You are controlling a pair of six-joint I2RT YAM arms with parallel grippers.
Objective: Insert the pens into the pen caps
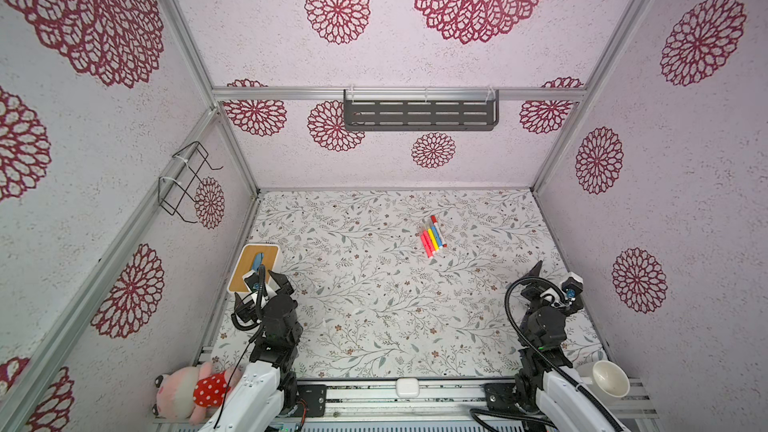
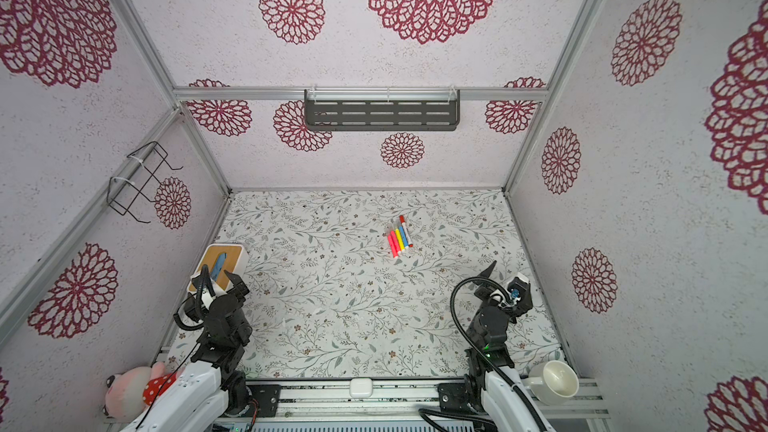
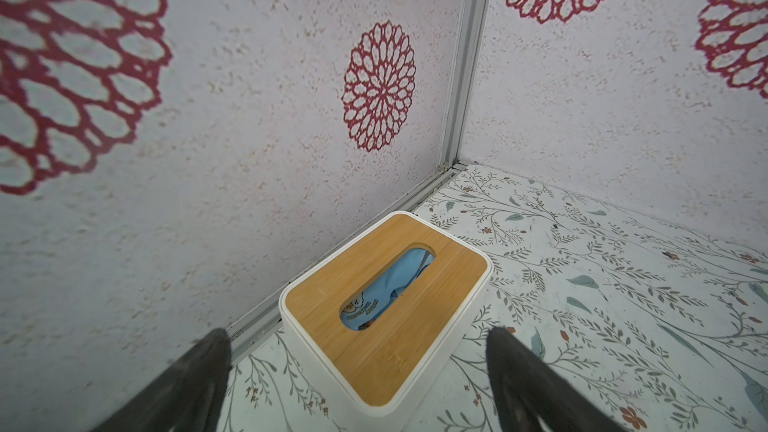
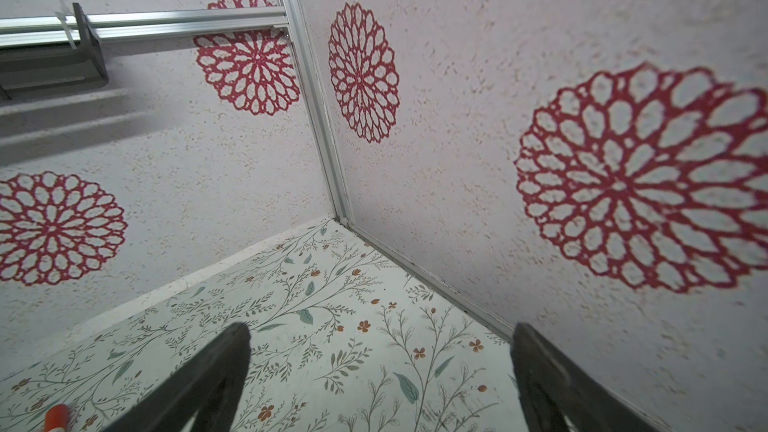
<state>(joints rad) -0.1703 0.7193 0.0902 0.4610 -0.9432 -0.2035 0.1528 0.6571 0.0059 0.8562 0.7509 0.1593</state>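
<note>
You have plenty of bare floral surface [image 1: 374, 305] to work on. By the left wall sits a white box [image 3: 436, 305] with a wooden lid and a blue packet showing in its slot; leave it alone. The white cup [image 2: 540, 390] at the near right edge looks empty. Your left claw [image 3: 357, 336] hangs spread wide above that box, holding nothing. Your right claw [image 4: 380, 330] is equally wide and empty, facing the far right corner.

The pens [image 1: 433, 236] lie side by side right of centre, closer to your right arm. The pen caps [image 1: 425, 223] seem to sit at the pens' far ends, too small to tell whether they are seated. I'd grip one barrel mid-length, hold a cap with the other claw, and line up the axes before pushing.
</note>
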